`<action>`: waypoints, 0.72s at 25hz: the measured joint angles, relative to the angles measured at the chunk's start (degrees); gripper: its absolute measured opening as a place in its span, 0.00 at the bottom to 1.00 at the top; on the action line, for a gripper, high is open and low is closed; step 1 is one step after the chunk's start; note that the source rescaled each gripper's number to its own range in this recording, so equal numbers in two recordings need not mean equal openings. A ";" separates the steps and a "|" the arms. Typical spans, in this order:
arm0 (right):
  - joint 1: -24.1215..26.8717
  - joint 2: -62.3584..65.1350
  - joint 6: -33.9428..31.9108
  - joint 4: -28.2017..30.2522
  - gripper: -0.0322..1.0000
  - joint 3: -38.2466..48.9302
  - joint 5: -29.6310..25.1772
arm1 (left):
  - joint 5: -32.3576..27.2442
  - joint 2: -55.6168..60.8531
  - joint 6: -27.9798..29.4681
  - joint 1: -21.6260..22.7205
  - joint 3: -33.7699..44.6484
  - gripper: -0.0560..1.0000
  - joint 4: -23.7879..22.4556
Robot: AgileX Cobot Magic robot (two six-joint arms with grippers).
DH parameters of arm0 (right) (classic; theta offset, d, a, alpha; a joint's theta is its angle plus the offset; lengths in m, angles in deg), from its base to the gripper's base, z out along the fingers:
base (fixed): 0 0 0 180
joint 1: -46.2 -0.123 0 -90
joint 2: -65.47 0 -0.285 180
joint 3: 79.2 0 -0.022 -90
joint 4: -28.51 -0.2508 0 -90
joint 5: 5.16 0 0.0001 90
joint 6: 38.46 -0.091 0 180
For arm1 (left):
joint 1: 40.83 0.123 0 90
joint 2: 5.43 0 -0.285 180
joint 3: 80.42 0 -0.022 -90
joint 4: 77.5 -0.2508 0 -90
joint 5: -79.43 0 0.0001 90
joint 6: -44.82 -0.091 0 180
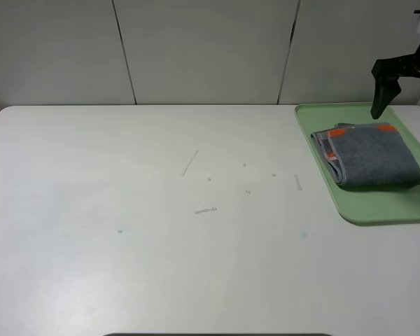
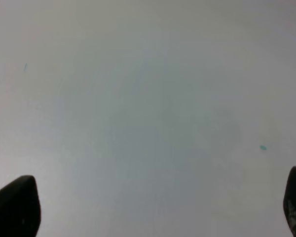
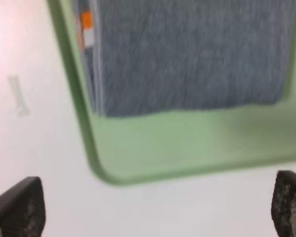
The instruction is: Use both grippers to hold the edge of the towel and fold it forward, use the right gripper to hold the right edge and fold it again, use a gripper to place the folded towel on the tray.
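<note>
Folded towel [image 1: 371,155] below right gripper [image 1: 381,94]

High exterior camera overlooking table [image 1: 161,231], left wrist well above bare tabletop, right wrist and exterior sharing tray [image 3: 153,148] corner

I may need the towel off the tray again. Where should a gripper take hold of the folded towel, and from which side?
Probably the layered edge of the folded towel facing the table's middle, at the orange-tagged corner. Come from above: the green tray has a raised rim blocking a sideways approach, and the stacked layers there give the jaws something to pinch.
</note>
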 joint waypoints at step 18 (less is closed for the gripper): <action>0.00 40.91 0.00 -1.53 1.00 32.51 -0.36 | 0.00 0.00 0.00 0.00 0.00 0.98 0.00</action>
